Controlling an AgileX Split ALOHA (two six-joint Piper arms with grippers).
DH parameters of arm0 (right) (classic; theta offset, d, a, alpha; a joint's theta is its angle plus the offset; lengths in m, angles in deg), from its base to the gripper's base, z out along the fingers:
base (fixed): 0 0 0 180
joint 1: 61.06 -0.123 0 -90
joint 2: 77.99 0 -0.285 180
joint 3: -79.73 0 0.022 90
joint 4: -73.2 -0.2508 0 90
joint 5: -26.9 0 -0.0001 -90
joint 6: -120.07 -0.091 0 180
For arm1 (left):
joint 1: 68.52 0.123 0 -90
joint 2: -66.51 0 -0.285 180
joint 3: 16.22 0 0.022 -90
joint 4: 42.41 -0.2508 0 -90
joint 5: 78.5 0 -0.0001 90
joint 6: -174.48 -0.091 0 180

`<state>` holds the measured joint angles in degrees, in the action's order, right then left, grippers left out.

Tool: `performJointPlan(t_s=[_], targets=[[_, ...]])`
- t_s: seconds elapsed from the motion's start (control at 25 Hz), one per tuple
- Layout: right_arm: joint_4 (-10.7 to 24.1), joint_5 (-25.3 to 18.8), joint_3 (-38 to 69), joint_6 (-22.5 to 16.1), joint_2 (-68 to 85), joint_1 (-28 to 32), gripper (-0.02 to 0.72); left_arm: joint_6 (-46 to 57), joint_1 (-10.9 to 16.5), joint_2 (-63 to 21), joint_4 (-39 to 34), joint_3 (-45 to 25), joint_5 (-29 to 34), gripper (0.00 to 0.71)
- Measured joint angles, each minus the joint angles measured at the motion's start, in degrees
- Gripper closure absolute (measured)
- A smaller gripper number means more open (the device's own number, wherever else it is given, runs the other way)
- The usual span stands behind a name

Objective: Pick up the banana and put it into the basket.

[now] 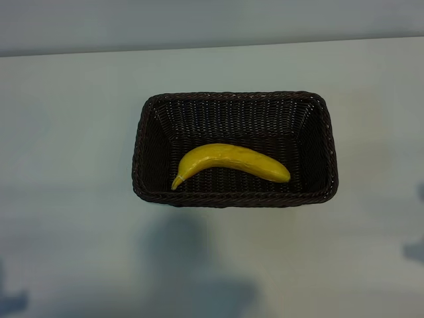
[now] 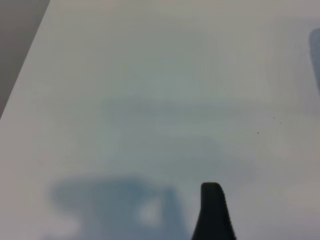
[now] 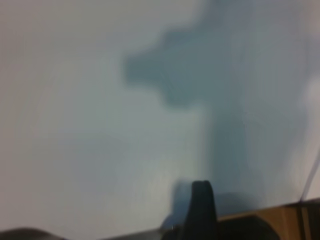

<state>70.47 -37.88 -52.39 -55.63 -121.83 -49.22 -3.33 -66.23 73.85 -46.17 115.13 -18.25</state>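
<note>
The banana (image 1: 232, 162), bright yellow and curved, lies inside the dark-brown wicker basket (image 1: 235, 99) at the middle of the table, its stem tip pointing toward the basket's front left corner. Neither gripper shows in the exterior view. In the left wrist view my left gripper (image 2: 161, 222) hangs open over bare white table, with one dark finger (image 2: 212, 212) visible and nothing held. My right gripper (image 3: 161, 225) also stands open over bare table, showing one dark finger (image 3: 201, 210) and holding nothing. Both are away from the basket.
The white table (image 1: 73, 132) spreads around the basket on all sides. Arm shadows fall on it near the front. The table's edge (image 2: 20, 75) appears in the left wrist view, and a wooden strip (image 3: 292, 215) in the right wrist view.
</note>
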Motion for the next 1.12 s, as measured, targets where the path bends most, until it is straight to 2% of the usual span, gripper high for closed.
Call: performJointPlan(t_s=[0.28,0.72,1.12], targets=[[0.06,2.42,0.22,-0.21,9.16,0.0,0.119,0.05,0.0,0.0,0.0,0.0,0.0,0.17],[0.23,2.52,0.28,-0.38,27.85,0.0,0.119,0.13,0.0,0.0,0.0,0.0,0.0,0.17],[0.23,2.7,0.28,-0.38,36.49,0.0,0.119,0.13,0.0,0.0,0.0,0.0,0.0,0.17]])
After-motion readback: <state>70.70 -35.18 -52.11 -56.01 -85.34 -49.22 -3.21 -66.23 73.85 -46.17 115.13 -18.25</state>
